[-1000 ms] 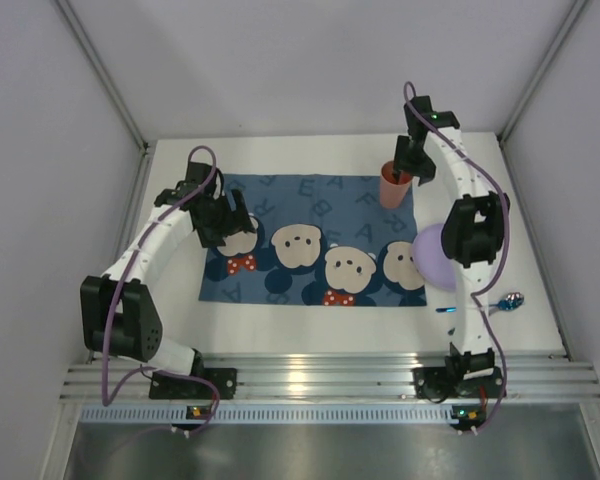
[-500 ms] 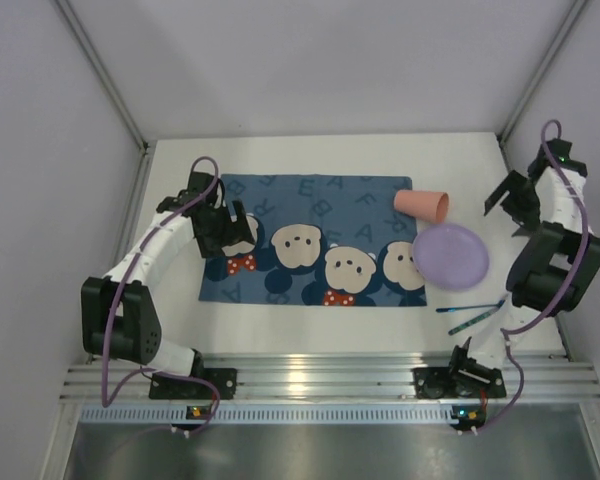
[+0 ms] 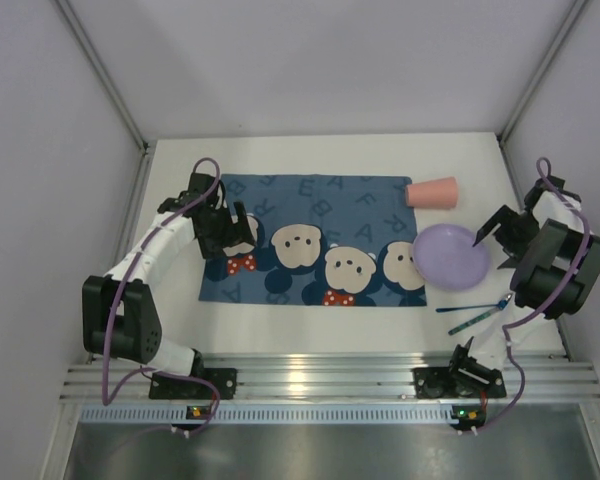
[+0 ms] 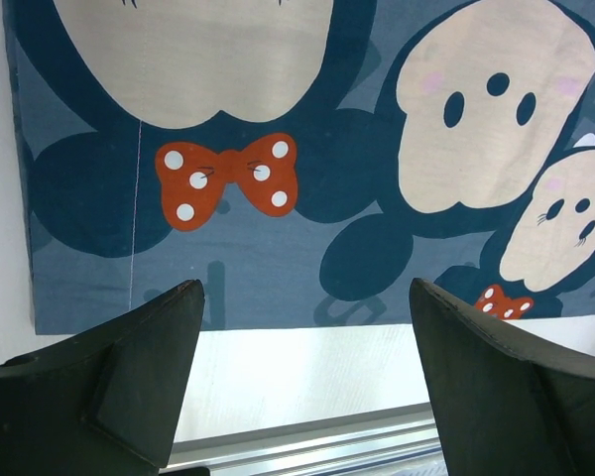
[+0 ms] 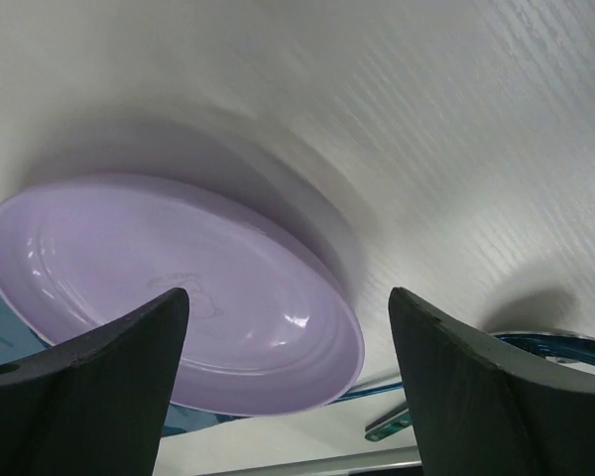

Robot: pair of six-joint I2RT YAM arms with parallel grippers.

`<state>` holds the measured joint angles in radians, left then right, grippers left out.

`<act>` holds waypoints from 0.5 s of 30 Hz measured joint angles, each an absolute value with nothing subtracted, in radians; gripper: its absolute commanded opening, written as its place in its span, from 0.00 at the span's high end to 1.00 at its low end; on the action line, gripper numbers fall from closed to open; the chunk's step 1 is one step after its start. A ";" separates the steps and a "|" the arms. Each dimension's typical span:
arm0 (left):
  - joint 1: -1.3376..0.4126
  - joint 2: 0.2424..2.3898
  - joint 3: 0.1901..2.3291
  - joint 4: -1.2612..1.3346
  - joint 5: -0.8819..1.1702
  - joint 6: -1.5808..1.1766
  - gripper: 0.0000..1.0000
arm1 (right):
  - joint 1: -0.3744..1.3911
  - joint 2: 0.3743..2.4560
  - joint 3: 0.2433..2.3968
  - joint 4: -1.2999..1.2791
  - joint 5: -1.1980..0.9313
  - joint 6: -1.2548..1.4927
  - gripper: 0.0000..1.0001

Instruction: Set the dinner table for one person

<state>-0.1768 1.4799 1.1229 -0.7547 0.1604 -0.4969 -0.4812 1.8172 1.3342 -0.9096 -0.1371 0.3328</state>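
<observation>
**Top external view: bare plate, cup on its side, both sets of fingers spread**

The purple plate (image 3: 450, 257) lies flat on the white surface (image 3: 310, 155) with nothing in it. Its left rim meets the right edge of the blue cartoon placemat (image 3: 310, 240). The pink cup (image 3: 432, 192) lies on its side on the surface just beside the placemat's far right corner, wider end to the right (its inside cannot be seen from here). Two slim utensils (image 3: 477, 316), one blue and one green, rest on the surface just in front of the plate, near the right arm's base.

The left fingers (image 3: 228, 228) are spread wide and grip nothing. They hang over the left part of the placemat. The right fingers (image 3: 498, 240) are also spread wide and empty, and sit at the plate's right rim. Whether a tip touches the rim cannot be told.

The left wrist view adds what the top view blurs: a red polka-dot bow (image 4: 228, 177) printed on the cloth, and the placemat's near edge with a bare white strip of surface in front of it. The right wrist view looks low across the plate (image 5: 178, 297) and confirms its glossy bowl is bare. It also shows the blue spoon bowl (image 5: 550, 347) beyond the plate's rim, which in the top view is only a speck.
</observation>
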 measured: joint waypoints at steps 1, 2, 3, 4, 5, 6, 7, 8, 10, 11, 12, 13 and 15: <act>-0.177 1.480 1.123 -0.755 0.160 -0.496 0.11 | -0.483 1.817 1.313 -0.901 -0.137 0.332 0.19; -0.177 1.480 1.123 -0.755 0.160 -0.495 0.11 | -0.485 1.817 1.299 -0.899 -0.135 0.332 0.19; -0.177 1.480 1.123 -0.755 0.160 -0.494 0.11 | -0.487 1.820 1.285 -0.900 -0.130 0.332 0.19; -0.177 1.480 1.123 -0.755 0.160 -0.494 0.11 | -0.487 1.823 1.277 -0.899 -0.125 0.331 0.21; -0.177 1.480 1.122 -0.755 0.160 -0.493 0.11 | -0.487 1.826 1.267 -0.894 -0.121 0.327 0.24; -0.177 1.480 1.122 -0.755 0.160 -0.493 0.11 | -0.487 1.827 1.259 -0.888 -0.120 0.324 0.28; -0.177 1.480 1.121 -0.755 0.160 -0.493 0.11 | -0.487 1.827 1.242 -0.870 -0.119 0.322 0.37; -0.177 1.480 1.119 -0.755 0.160 -0.492 0.11 | -0.487 1.827 1.235 -0.866 -0.121 0.318 0.42; -0.177 1.480 1.116 -0.756 0.160 -0.491 0.11 | -0.487 1.829 1.207 -0.842 -0.134 0.315 0.65; -0.177 1.480 1.115 -0.756 0.160 -0.491 0.11 | -0.486 1.829 1.193 -0.832 -0.143 0.313 0.76; -0.177 1.480 1.115 -0.756 0.160 -0.490 0.11 | -0.483 1.829 1.182 -0.825 -0.148 0.311 0.88; -0.177 1.480 1.115 -0.755 0.160 -0.490 0.11 | -0.480 1.831 1.173 -0.821 -0.167 0.315 1.00; -0.177 1.480 1.115 -0.756 0.160 -0.490 0.11 | -0.473 1.827 1.172 -0.820 -0.218 0.310 1.00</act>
